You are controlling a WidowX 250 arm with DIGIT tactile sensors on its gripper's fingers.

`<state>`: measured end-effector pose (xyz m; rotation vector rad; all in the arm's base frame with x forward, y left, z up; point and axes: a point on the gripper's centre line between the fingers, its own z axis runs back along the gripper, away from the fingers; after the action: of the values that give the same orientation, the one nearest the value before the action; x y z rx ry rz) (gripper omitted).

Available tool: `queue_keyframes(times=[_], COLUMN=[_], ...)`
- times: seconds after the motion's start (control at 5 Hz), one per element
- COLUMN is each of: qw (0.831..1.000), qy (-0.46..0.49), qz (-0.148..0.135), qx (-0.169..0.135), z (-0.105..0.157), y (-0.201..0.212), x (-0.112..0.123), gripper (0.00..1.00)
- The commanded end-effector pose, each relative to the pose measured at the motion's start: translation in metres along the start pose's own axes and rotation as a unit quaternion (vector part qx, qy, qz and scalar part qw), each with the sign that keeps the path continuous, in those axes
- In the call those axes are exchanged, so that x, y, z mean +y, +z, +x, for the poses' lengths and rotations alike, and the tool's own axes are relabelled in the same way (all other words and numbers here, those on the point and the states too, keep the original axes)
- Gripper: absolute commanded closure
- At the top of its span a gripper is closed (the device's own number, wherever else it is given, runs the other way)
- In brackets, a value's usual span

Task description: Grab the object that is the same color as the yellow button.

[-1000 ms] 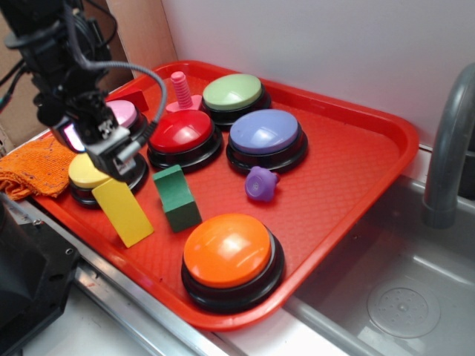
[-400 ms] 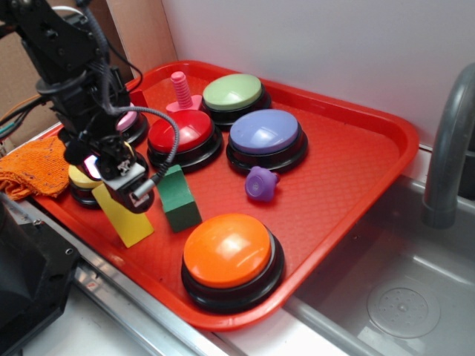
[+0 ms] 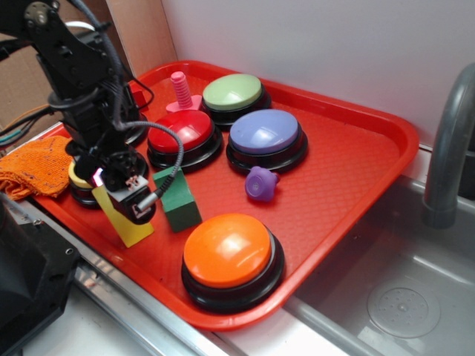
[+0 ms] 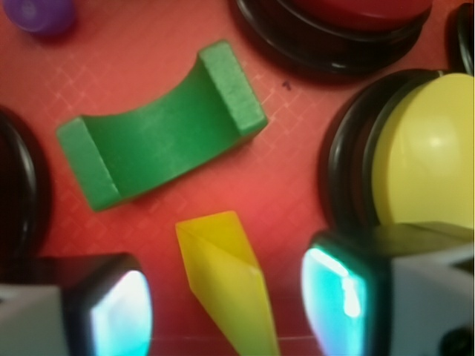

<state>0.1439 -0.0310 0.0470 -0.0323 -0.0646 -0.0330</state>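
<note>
Two views for you, operator, outside and wrist.
Gripper: your black gripper point(image 3: 125, 199) hangs low over the near-left part of the red plastic tray point(image 3: 349, 159), tilted down onto the flat yellow rectangular block point(image 3: 128, 220).
Fingers: from the wrist, your two fingers point(image 4: 338, 300) stand spread, one on either side of the block point(image 4: 226, 285), with red tray showing in the gaps. Not pinching it; no contact that you can make out.
Block: it runs lengthwise between the fingers, its far end poking out toward the green wooden block with the scooped top point(image 4: 159, 133), close but apart from it. From outside, its near end shows below the gripper, close to the tray's near rim.
Yellow button: the round, domed, pale yellow push button on a black base point(image 4: 427, 159) sits just behind the finger on the right of the wrist view; outside, the arm hides most of it point(image 3: 76, 176).
Neighbours: the large orange domed button point(image 3: 228, 251) sits near the tray's front rim, and the red button point(image 3: 181, 133) lies beyond the green block point(image 3: 177, 196).
Off-tray: an orange cloth point(image 3: 30, 167) lies bunched by the left rim.
</note>
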Motion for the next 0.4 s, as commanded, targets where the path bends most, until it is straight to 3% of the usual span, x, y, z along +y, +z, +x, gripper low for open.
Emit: queue_keyframes(times=[0.0,0.2], qw=[1.000,1.000], qy=[-0.001,0.006], qz=[-0.001,-0.002], qx=[0.000,-0.006], z=[-0.0009,-0.0011], y=[-0.0073,0.0010], x=[-0.0005,-0.0009], gripper=[1.00,1.00])
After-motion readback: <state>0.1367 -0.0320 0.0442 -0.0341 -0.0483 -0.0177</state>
